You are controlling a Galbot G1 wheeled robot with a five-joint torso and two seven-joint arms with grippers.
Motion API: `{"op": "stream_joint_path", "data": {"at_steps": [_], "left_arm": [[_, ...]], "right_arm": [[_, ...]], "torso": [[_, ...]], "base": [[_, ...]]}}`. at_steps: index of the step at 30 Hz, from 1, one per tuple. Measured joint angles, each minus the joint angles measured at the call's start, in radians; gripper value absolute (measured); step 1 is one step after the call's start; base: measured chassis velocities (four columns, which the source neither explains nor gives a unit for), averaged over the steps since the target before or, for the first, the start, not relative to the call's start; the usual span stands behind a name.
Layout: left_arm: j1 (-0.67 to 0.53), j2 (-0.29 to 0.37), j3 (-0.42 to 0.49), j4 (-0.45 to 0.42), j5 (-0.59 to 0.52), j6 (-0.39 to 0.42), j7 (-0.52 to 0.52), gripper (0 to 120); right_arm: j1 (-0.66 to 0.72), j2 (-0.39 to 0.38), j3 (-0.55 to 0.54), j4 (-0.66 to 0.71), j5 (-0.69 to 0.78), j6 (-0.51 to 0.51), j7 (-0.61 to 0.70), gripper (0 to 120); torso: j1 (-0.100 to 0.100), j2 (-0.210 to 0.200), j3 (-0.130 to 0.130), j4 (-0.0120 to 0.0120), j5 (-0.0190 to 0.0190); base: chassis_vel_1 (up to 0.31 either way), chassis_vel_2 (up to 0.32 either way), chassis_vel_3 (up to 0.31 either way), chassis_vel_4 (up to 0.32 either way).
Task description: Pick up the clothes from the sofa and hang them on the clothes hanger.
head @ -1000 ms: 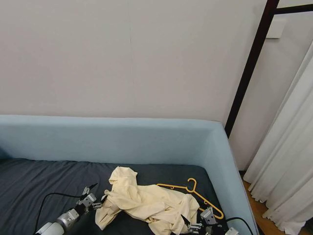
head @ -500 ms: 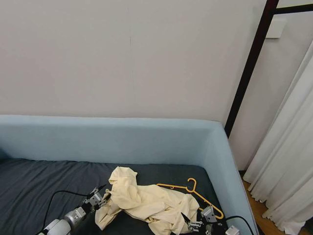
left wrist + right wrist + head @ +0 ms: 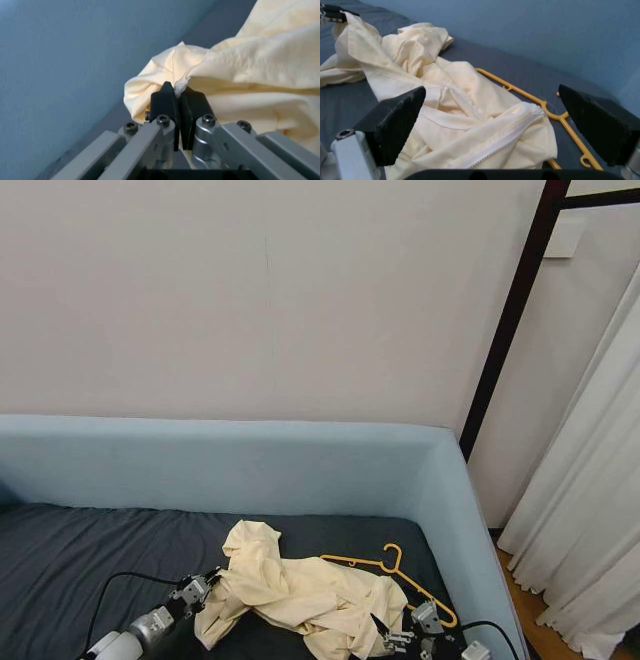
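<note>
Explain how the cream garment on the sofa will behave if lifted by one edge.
Probably floppy: the cream garment lies in soft folds, so it should droop below the left gripper, shut on its edge. It looks thin, so likely light. It lies over part of the orange hanger, which may drag along. The right gripper is open beside it.

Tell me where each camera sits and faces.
Head view: on the robot's head, facing forward and down at the light blue sofa; left tool and right tool at the bottom.
Left wrist view: on the left arm, facing along its shut tool pinching the crumpled cream zip garment.
Right wrist view: on the right arm, facing past its open tool over the garment to the orange plastic hanger.
Both wrist views share the garment.
</note>
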Motion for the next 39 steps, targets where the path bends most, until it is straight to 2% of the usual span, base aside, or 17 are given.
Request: {"op": "stream_joint_path", "data": {"at_steps": [2, 6, 8, 13, 14, 17, 18, 22, 23, 25, 27, 28, 30, 34, 39], "left_arm": [[0.009, 0.016, -0.003, -0.028, -0.018, 0.005, 0.0, 0], [0.048, 0.105, -0.015, -0.16, -0.132, 0.048, 0.004, 0], [0.053, 0.122, -0.018, -0.186, -0.162, 0.061, 0.004, 0], [0.066, 0.252, -0.038, -0.413, -0.458, 0.21, -0.009, 0], [0.066, 0.252, -0.038, -0.413, -0.458, 0.21, -0.009, 0], [0.062, 0.325, -0.051, -0.545, -0.622, 0.315, -0.041, 0], [0.062, 0.325, -0.051, -0.545, -0.622, 0.315, -0.041, 0], [0.064, 0.382, -0.086, -0.696, -0.808, 0.489, -0.125, 0], [0.064, 0.382, -0.086, -0.696, -0.808, 0.489, -0.125, 0], [0.045, 0.391, -0.106, -0.75, -0.939, 0.604, -0.213, 0], [0.029, 0.393, -0.121, -0.776, -1.04, 0.679, -0.285, 0], [0.029, 0.393, -0.121, -0.776, -1.04, 0.679, -0.285, 0], [0.015, 0.393, -0.146, -0.785, -1.123, 0.758, -0.357, 0], [0.018, 0.382, -0.161, -0.76, -1.129, 0.778, -0.369, 0], [0.08, 0.358, -0.204, -0.754, -1.116, 0.775, -0.336, 0]], "right_arm": [[0.005, 0.0, 0.001, 0.003, 0.01, -0.004, 0.002, 100], [0.019, -0.003, 0.008, 0.011, 0.043, -0.018, 0.005, 100], [0.022, -0.003, 0.008, 0.011, 0.048, -0.019, 0.005, 100], [0.074, 0.009, 0.014, -0.013, 0.146, -0.059, 0.027, 100], [0.074, 0.009, 0.014, -0.013, 0.146, -0.059, 0.027, 100], [0.103, 0.005, 0.021, -0.04, 0.187, -0.071, 0.03, 100], [0.103, 0.005, 0.021, -0.04, 0.187, -0.071, 0.03, 100], [0.145, -0.001, 0.026, -0.071, 0.255, -0.099, 0.029, 100], [0.145, -0.001, 0.026, -0.071, 0.255, -0.099, 0.029, 100], [0.168, -0.002, 0.025, -0.105, 0.262, -0.1, 0.015, 100], [0.183, -0.001, 0.025, -0.132, 0.277, -0.102, 0.008, 100], [0.183, -0.001, 0.025, -0.132, 0.277, -0.102, 0.008, 100], [0.209, 0.003, 0.025, -0.18, 0.293, -0.107, -0.006, 100], [0.251, 0.011, 0.021, -0.276, 0.29, -0.102, -0.037, 100], [0.346, 0.032, -0.046, -0.425, 0.258, -0.091, -0.107, 100]], "torso": [[0.0, 0.0, 0.0, 0.0, -0.0001], [0.0, 0.0, 0.0, 0.0004, 0.0], [0.0, 0.0, 0.0, 0.0003, 0.0], [0.0, 0.0, 0.0, 0.0002, 0.0003], [0.0, 0.0, 0.0, 0.0002, 0.0003], [0.0, 0.0, 0.0, 0.0001, 0.0004], [0.0, 0.0, 0.0, 0.0001, 0.0004], [0.0, 0.0, 0.0, 0.0003, 0.0003], [0.0, 0.0, 0.0, 0.0003, 0.0003], [0.0, 0.0, 0.0, 0.0003, 0.0001], [0.0, 0.0, 0.0, 0.0, 0.0002], [0.0, 0.0, 0.0, 0.0, 0.0002], [0.0, 0.0, 0.0, 0.0, 0.0002], [0.0, 0.0, 0.0, 0.0, -0.0001], [0.0, 0.0, 0.0, 0.0004, 0.0001]], "base": [[0.0, 0.0, 0.0, 0.0], [0.0, 0.0, 0.0, 0.0], [0.0, 0.0, 0.0, 0.0], [0.0, 0.0, 0.0, 0.0], [0.0, 0.0, 0.0, 0.0], [0.0, 0.0, 0.0, 0.0], [0.0, 0.0, 0.0, 0.0], [0.0, 0.0, 0.0, 0.0], [0.0, 0.0, 0.0, 0.0], [0.0, 0.0, 0.0, 0.0], [0.0, 0.0, 0.0, 0.0], [0.0, 0.0, 0.0, 0.0], [0.0, 0.0, 0.0, 0.0], [0.0, 0.0, 0.0, 0.0], [0.0, 0.0, 0.0, 0.0]]}}
